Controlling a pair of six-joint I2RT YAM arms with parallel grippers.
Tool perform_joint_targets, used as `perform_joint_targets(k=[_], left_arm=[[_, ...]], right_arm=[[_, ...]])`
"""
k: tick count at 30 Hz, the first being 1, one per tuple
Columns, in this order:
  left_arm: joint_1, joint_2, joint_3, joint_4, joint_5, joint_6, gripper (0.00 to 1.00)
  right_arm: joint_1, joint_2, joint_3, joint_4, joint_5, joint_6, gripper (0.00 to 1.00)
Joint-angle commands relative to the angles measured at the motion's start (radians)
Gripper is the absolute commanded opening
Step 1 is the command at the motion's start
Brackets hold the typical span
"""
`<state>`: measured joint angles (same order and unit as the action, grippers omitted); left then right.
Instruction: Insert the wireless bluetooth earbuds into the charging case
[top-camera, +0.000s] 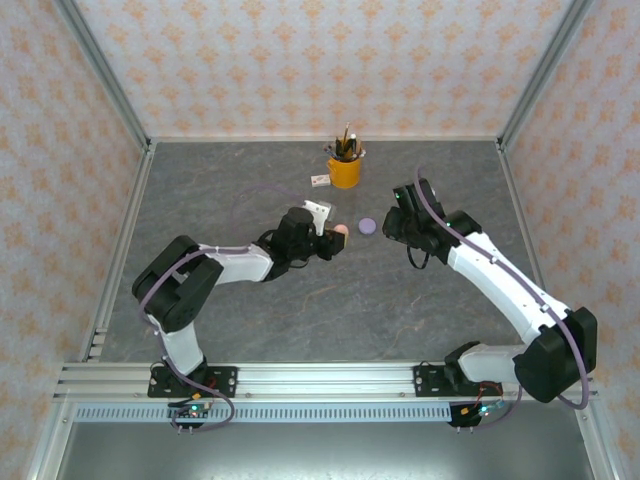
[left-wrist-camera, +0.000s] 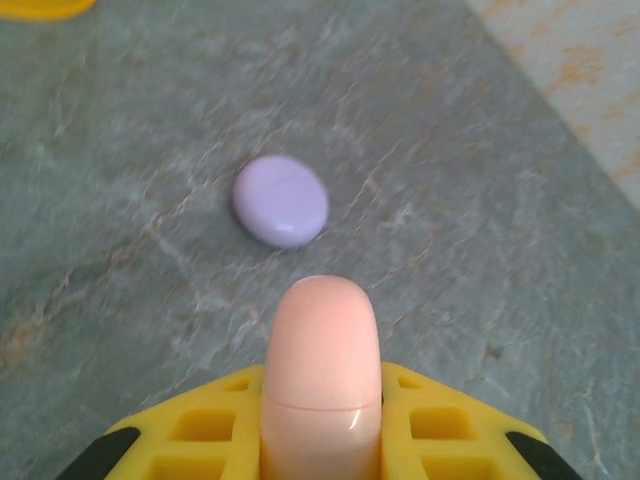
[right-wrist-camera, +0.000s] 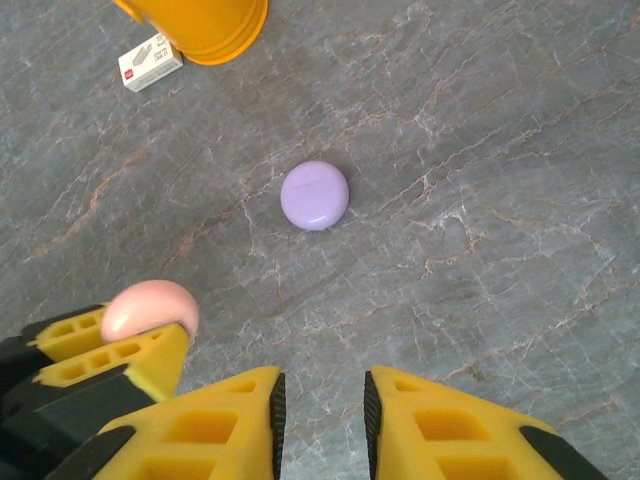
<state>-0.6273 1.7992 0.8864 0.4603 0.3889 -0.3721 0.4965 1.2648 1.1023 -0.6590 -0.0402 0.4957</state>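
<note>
While the left gripper (left-wrist-camera: 320, 425) clamps the pink case (left-wrist-camera: 322, 360) between its fingers, the lilac case (right-wrist-camera: 315, 195) lies closed on the tabletop (right-wrist-camera: 500, 150) at 12 o'clock of the right gripper (right-wrist-camera: 320, 400); its fingers stand narrowly parted, empty; both cases judged light, hard, glossy, slip-prone; grip across the widest diameter.

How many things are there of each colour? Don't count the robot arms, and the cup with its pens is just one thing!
Lilac case: 1
Pink case: 1
Yellow cup: 1
White box: 1
Total: 4
</note>
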Motion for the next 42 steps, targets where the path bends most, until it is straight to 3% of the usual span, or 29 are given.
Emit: perform_joint_targets(k=[1,10,20,23,32,33,36,41,42], left_arm=[[0.005,0.039,0.048,-0.108,-0.049,-0.060,0.00],[0.024,0.141,0.054,-0.137,-0.064,-0.120,0.00],[0.044,0.133,0.042,-0.187,-0.085,-0.129,0.22],[0.054,0.117,0.030,-0.199,-0.100,-0.135,0.30],[0.120,-0.038,-0.026,-0.277,-0.139,-0.127,0.76],[0.130,-0.065,-0.031,-0.298,-0.144,-0.120,0.99],[0.155,-0.152,-0.050,-0.354,-0.170,-0.097,1.00],[0.193,-0.314,-0.076,-0.451,-0.230,-0.043,1.00],[0.199,-0.347,-0.078,-0.471,-0.252,-0.028,1.00]], right_arm=[[-0.003,-0.025,-0.026,0.042,0.046,-0.005,0.29],[-0.008,-0.046,-0.059,0.060,0.043,-0.015,0.29],[-0.020,-0.077,-0.084,0.068,0.034,-0.017,0.33],[-0.021,-0.113,-0.082,0.058,0.034,-0.020,0.33],[-0.021,-0.153,-0.068,0.024,0.036,-0.017,0.38],[-0.021,-0.158,-0.068,0.019,0.036,-0.016,0.40],[-0.021,-0.173,-0.068,0.009,0.052,-0.014,0.56],[-0.021,-0.206,-0.055,-0.021,0.143,-0.021,0.95],[-0.022,-0.210,-0.051,-0.027,0.174,-0.028,0.98]])
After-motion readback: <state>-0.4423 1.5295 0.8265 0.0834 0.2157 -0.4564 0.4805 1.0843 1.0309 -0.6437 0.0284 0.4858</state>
